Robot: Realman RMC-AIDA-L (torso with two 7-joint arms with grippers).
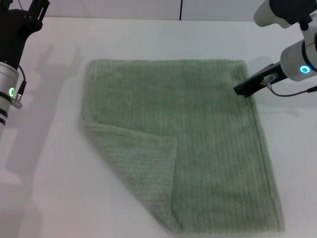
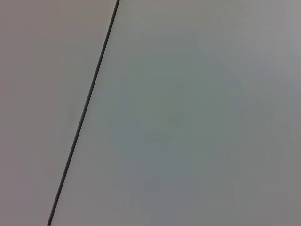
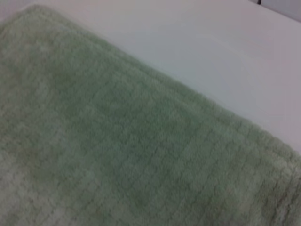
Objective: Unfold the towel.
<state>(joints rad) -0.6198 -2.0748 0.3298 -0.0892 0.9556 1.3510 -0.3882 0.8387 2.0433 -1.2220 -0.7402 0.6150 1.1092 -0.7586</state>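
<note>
The sage-green towel (image 1: 198, 139) lies spread on the white table (image 1: 49, 198), with its near-left corner folded over onto the top, showing the paler underside (image 1: 133, 158). My right gripper (image 1: 243, 89) sits low at the towel's right edge, close to the far-right corner. Ribbed cloth and a hemmed edge of the towel (image 3: 117, 141) fill the right wrist view, with bare table beyond. At the far left my left gripper (image 1: 30, 14) is held up, well clear of the towel. The left wrist view shows only a pale surface.
White tabletop (image 1: 44, 148) surrounds the towel on the left, far side and right. A thin dark seam (image 2: 84, 117) crosses the left wrist view. A dark vertical line (image 1: 181, 9) marks the back wall.
</note>
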